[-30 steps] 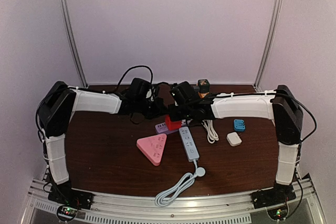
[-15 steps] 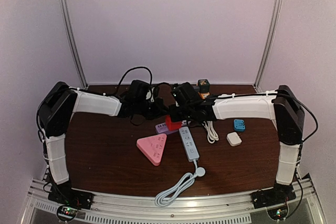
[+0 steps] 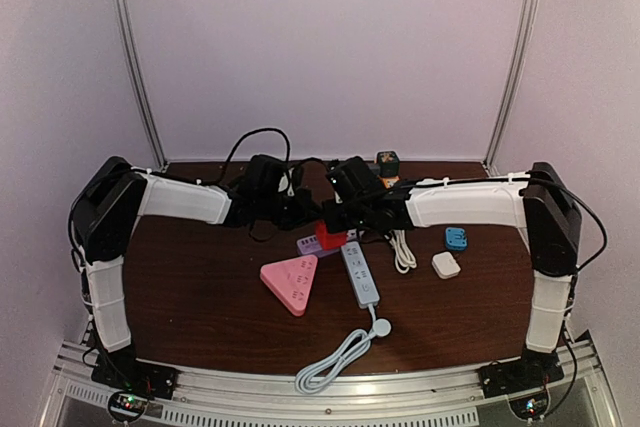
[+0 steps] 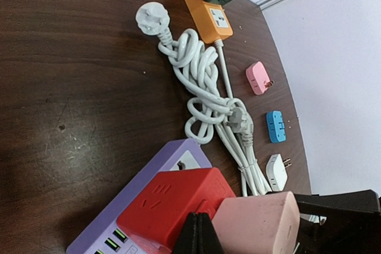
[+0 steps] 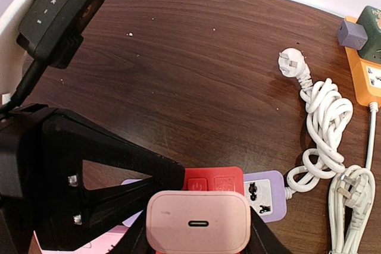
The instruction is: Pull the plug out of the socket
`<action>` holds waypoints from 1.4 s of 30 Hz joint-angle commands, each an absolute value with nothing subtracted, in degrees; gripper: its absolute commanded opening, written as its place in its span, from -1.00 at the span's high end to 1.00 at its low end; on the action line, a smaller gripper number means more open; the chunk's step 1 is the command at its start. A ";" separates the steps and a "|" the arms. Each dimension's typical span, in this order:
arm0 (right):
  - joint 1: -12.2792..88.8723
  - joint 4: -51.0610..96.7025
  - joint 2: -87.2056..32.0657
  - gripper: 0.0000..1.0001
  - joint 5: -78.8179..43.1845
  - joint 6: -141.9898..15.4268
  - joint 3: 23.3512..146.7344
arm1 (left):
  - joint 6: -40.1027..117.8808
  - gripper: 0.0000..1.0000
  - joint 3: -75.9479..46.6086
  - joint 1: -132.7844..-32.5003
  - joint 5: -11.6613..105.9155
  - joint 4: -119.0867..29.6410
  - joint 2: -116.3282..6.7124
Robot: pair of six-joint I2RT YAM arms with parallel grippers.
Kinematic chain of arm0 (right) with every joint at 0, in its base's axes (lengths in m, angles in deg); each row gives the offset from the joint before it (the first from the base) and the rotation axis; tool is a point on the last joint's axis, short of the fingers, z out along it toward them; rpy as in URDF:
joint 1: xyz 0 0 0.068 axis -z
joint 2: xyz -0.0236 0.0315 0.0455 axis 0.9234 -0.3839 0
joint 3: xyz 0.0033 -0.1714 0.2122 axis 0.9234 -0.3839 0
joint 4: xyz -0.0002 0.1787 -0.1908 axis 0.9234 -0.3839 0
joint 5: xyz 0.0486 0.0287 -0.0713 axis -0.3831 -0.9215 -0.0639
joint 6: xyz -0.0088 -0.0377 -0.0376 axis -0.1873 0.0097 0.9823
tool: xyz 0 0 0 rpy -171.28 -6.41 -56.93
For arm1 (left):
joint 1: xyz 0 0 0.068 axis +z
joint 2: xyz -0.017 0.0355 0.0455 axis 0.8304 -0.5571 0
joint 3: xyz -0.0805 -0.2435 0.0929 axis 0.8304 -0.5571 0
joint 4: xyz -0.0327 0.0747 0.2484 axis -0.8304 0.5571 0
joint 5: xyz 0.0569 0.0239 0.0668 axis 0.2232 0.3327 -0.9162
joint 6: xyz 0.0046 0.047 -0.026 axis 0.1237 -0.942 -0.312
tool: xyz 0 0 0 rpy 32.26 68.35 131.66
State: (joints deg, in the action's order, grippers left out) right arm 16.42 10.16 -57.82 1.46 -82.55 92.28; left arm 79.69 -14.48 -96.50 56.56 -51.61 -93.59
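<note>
1. The pink plug is a pale, rounded block with a slot port in its face. It sits near the middle of the table, touching the red adapter on the purple socket strip.
2. The right gripper clamps the plug, one finger on each side.
3. The left gripper bears on the red adapter; its jaws are fully closed.
4. A coiled white cable and an orange strip lie just beyond, and the left gripper's black frame crowds the plug.

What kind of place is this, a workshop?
Probably a robot test booth: left arm and right arm mounted at a wooden table, plain white panels around it, power strips laid out for practice.
</note>
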 commanded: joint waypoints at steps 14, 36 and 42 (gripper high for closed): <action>13.65 9.74 -54.51 0.84 13.04 -77.41 91.97 | 78.02 1.00 -15.96 -97.63 54.95 -39.28 -95.42; 23.37 6.25 -41.35 0.82 2.42 -86.38 84.36 | 73.68 1.00 -6.47 -98.80 54.99 -33.72 -92.74; 29.22 5.75 -33.61 0.81 -0.63 -89.65 75.74 | 72.06 1.00 -3.89 -99.59 56.03 -32.43 -90.49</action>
